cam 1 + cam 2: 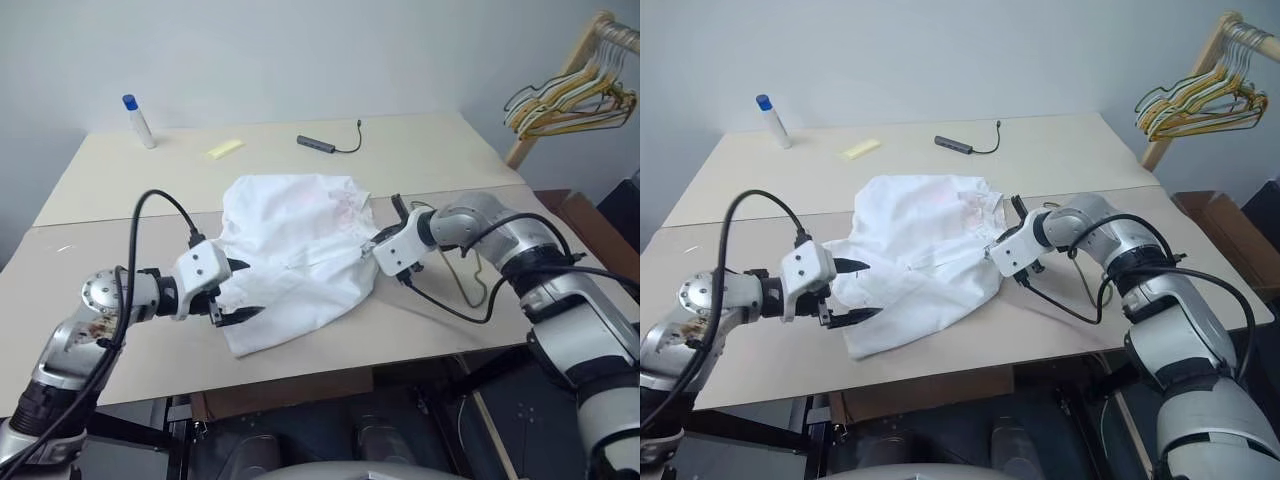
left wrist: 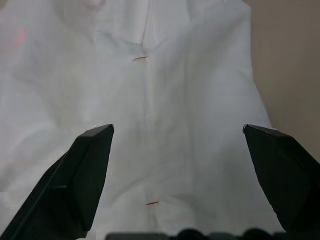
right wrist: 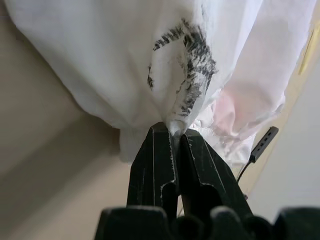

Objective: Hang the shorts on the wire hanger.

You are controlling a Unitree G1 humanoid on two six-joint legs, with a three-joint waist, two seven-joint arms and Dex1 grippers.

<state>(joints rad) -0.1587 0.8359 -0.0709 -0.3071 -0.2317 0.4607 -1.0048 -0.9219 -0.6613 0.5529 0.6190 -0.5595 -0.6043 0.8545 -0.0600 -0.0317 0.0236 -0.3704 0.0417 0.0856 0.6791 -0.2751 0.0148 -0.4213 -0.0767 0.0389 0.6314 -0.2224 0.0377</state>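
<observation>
Two grippers are working the shorts (image 1: 295, 255), which are lying crumpled on the table (image 1: 420, 160) between them. My right gripper (image 3: 172, 131) is pinching a fold of white fabric just below some dark marks, fingers clamped tight. My left gripper (image 2: 177, 131) is hovering spread wide, the fabric's seam lying straight ahead between its fingers (image 2: 90, 165).

Note that the shorts (image 1: 295, 255) run past the frame edges in both wrist views, so you cannot trace their outline there. The pinched fold is visible between the right gripper (image 3: 172, 132) fingers. The hangers (image 1: 570, 100) on the rack are cut by the picture's edge, too bunched to count.
</observation>
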